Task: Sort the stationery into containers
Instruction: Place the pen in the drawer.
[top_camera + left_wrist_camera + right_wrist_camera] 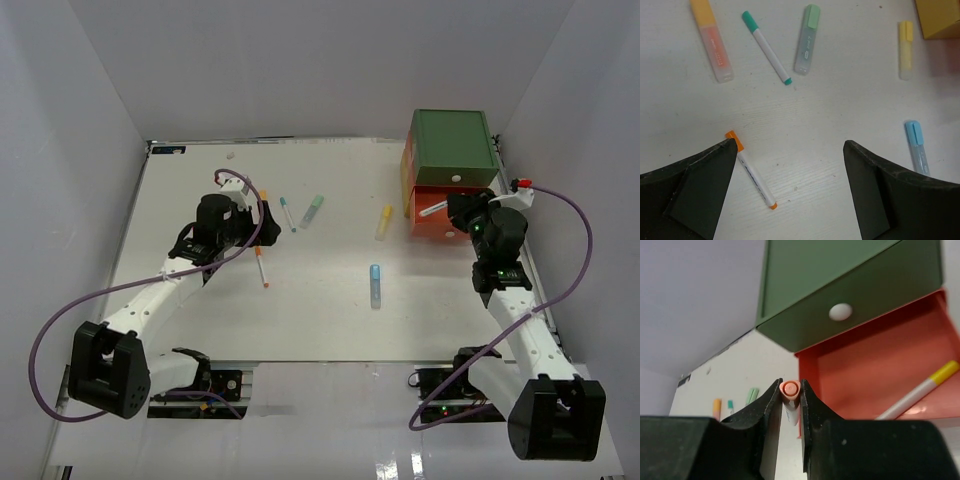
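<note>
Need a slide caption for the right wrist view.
Right gripper pinches a pink-tipped pen near the open orange-red drawer, which holds a yellow-capped pen, beneath the green drawer.

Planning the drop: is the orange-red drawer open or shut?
Open: orange-red drawer sticks out beneath the green drawer, a yellow-ended white pen lying inside.

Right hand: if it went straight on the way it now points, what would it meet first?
Probably the left wall of the open orange-red drawer, just under the green drawer. The right hand, shut on a pink-ended pen, points at that corner; depth is unclear, so it might slip inside instead.
</note>
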You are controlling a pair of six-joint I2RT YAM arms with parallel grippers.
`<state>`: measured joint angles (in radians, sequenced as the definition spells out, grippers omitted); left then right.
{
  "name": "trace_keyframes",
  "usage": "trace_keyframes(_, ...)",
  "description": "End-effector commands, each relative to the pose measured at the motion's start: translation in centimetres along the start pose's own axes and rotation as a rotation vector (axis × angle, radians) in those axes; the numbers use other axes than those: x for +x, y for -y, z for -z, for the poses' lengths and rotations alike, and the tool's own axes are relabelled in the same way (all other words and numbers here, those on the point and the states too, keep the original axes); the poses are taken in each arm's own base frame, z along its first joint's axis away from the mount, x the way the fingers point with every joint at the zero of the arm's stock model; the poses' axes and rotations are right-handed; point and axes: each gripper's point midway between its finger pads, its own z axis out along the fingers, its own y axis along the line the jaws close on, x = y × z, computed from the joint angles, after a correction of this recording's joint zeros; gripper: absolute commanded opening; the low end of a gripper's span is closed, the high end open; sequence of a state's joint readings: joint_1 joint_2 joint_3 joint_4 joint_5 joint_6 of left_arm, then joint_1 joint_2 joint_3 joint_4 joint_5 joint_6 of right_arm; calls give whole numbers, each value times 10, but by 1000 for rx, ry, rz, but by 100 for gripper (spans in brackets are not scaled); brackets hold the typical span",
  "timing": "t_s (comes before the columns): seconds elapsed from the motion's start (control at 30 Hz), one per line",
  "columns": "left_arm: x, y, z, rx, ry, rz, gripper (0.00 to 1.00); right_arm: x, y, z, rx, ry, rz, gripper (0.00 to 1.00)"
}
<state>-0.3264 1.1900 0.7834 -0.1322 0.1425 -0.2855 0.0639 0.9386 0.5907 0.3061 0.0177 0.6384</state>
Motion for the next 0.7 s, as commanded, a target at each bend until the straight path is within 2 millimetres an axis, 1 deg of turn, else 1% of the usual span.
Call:
trace_keyframes(0.0,-9,-13,1,-97,4,43,98,-34,15,-3,63,139,-44,8)
trace_keyframes(0.03,-8,-17,0,-120,0,50,98,-43,25,-3,93,169,-55,8)
trace_keyframes(0.07,-11,-24,0,-165,9,56,98,-49,29,-4,104,193,-59,9)
trace_keyframes(0.1,-7,-29,-1,-192,-9,67,98,-50,36,-7,125,198,-62,9)
trace_keyframes(0.13,-5,-32,-1,-207,-15,71,98,-54,38,-9,130,206,-62,10)
trace_keyframes(0.2,-6,-35,-1,-227,-16,79,98,-51,47,-17,158,189,-62,15)
trace_keyframes(0.23,-4,-36,-1,-233,-20,86,98,-49,48,-19,158,178,-59,22)
trace_keyframes(0.27,-3,-39,-1,-249,-22,89,98,-49,45,-23,141,161,-54,28)
trace_keyframes(0.3,-3,-41,-1,-257,-22,93,98,-41,50,-27,157,125,-56,33)
trace_keyframes(0.33,-2,-43,-1,-268,-27,102,98,-39,50,-29,156,108,-56,41)
trace_keyframes(0.37,-1,-45,-1,-279,-33,103,98,-36,52,-29,167,93,-54,46)
trace_keyframes(0.4,-1,-46,-1,-284,-35,104,98,-30,57,-29,189,70,-55,50)
trace_keyframes(0.43,1,-47,-2,-295,-41,112,98,-29,60,-28,203,66,-53,62)
trace_keyframes(0.5,3,-50,-1,-314,-53,119,98,-26,64,-23,230,51,-34,71)
trace_keyframes(0.53,4,-51,-1,-320,-54,126,98,-26,66,-21,240,49,-22,79)
trace_keyframes(0.57,7,-52,-1,-330,-68,132,98,-27,68,-18,250,47,3,82)
trace_keyframes(0.6,8,-54,0,-343,-71,136,98,-31,65,-14,249,53,18,84)
trace_keyframes(0.63,10,-55,0,-349,-76,141,98,-28,69,-10,271,33,33,89)
trace_keyframes(0.67,14,-57,0,-360,-89,153,98,-29,69,-8,274,29,50,91)
